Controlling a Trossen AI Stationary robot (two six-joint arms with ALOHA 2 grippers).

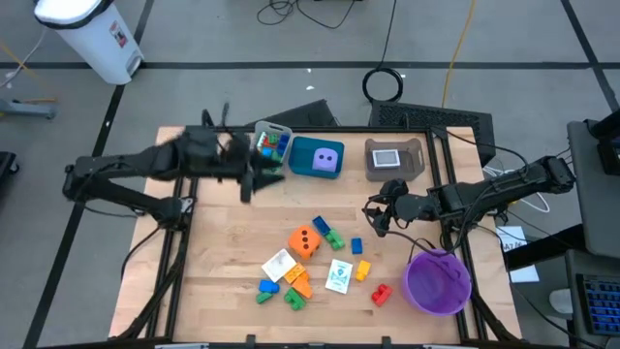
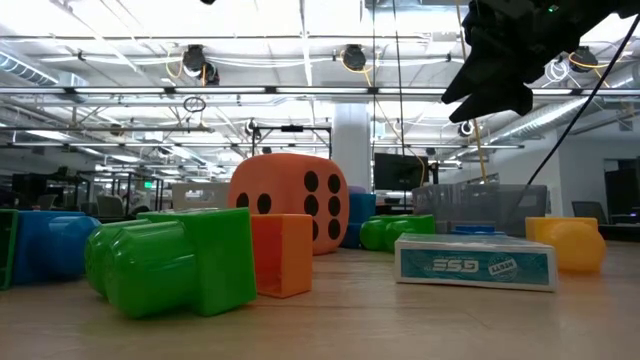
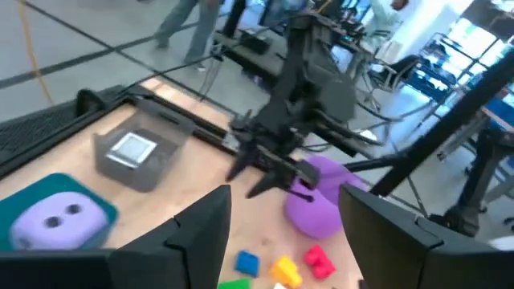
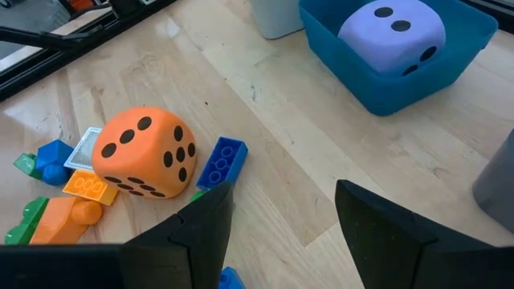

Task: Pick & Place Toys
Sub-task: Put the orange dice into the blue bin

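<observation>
Fingers on both arms stand apart with nothing between them: left gripper (image 1: 260, 167) hangs over the grey tray (image 1: 272, 143) at about 11 o'clock on the worktop (image 1: 223, 252), right gripper (image 1: 374, 215) hovers at about 3 o'clock, angled toward the toy pile. Sorted so far, as we read it: the purple die (image 1: 328, 160) sits in the teal tray (image 1: 299, 155), a few coloured bricks (image 1: 271, 142) lie in the grey tray, and one card (image 1: 387, 157) lies in the brown tray (image 1: 417, 158). The purple bowl (image 1: 438, 282) at 4 o'clock looks empty from above. Still loose on the worktop, centre to 6 o'clock: the orange die (image 1: 305, 241), a blue brick (image 4: 222, 163) near it, green and blue bricks just beside it, two white cards (image 1: 338, 275), plus yellow, red, orange and green bricks near the front edge. We put it at under halfway; most of the bricks and the orange die are left. The right arm is nearest the orange die, so we'd guess that's next.
</observation>
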